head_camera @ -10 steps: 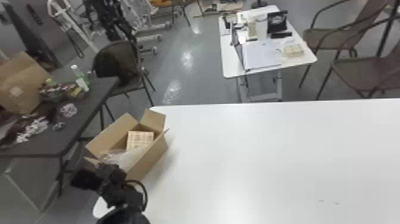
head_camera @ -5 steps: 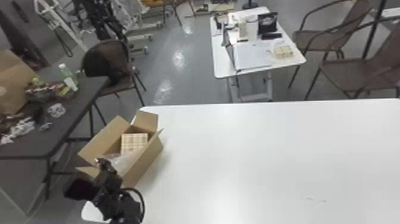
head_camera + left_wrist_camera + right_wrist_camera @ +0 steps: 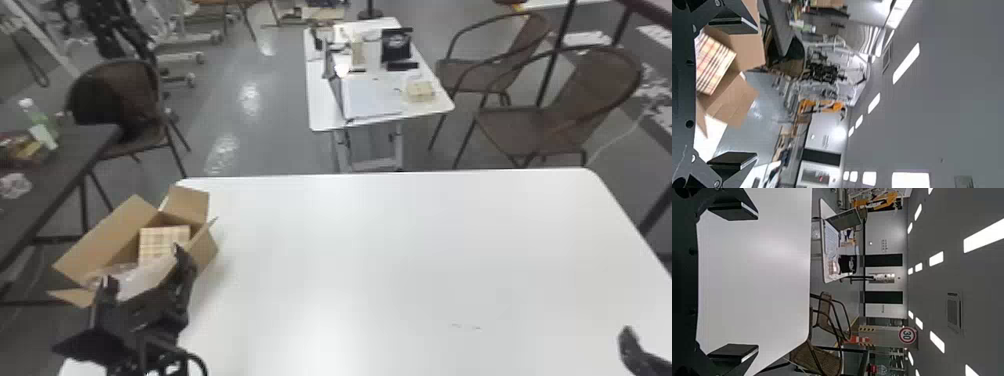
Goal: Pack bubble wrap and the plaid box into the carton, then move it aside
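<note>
My left gripper stands open at the near side of the open carton, at the white table's left edge. The plaid box lies inside the carton toward its far end, with the bubble wrap nearer to me, partly behind the left gripper. In the left wrist view, the left gripper has its fingers wide apart, and the plaid box shows in the carton beyond. The right gripper is at the bottom right of the head view. In the right wrist view, the right gripper is open over the white table.
The white table stretches from the carton to the right. A dark table with a bottle and other items stands at the left. Beyond are a smaller white table and brown chairs.
The head view has shifted, bringing the white table's right end and the right gripper into sight. The left gripper now shows larger and with its fingers apart. Carton and plaid box keep their places on the table.
</note>
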